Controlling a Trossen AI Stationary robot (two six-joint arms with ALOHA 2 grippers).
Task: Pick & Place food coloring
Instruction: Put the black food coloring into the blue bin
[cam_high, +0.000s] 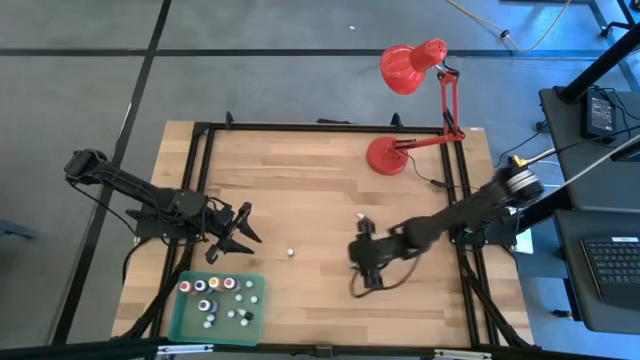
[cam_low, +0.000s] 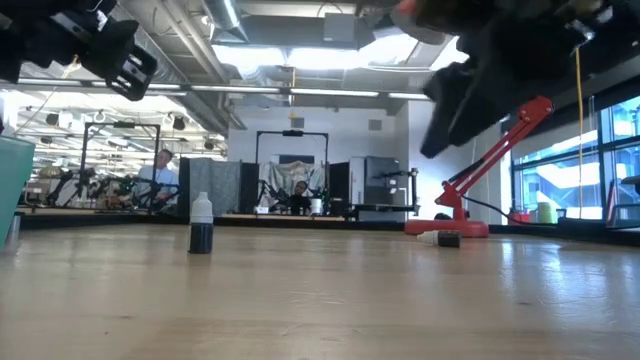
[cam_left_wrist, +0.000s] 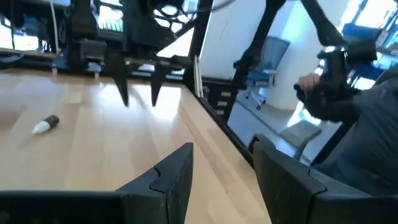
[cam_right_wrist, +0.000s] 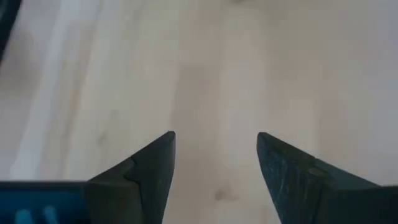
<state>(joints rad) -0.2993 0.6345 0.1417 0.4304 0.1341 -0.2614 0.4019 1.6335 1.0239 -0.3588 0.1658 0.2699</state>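
- High view: one loose bottle (cam_high: 290, 253) stands on the bare worktop (cam_high: 320, 180) between the two arms, near the tray (cam_high: 186, 318), which already carries several more bottles (cam_high: 215, 284).
- Low view shows the loose bottle (cam_low: 201, 224) upright, long axis vertical, pale cap up and dark liquid in the lower part.
- Left wrist view shows a second loose bottle, lying flat with its white tip leading.
- Handling, as I judge it: very light, stiff plastic, smooth and round, so it could tip or roll at a nudge. Best taken across the body below the cap, with pads on opposite sides.
- Left hand (cam_high: 240, 232) hangs just beside the tray's far edge, fingers apart and holding nothing; it is the nearer one to the bottle.
- Right hand (cam_right_wrist: 214, 163) hovers over bare wood, on the bottle's other side, with a clear gap between its fingers and nothing in it.
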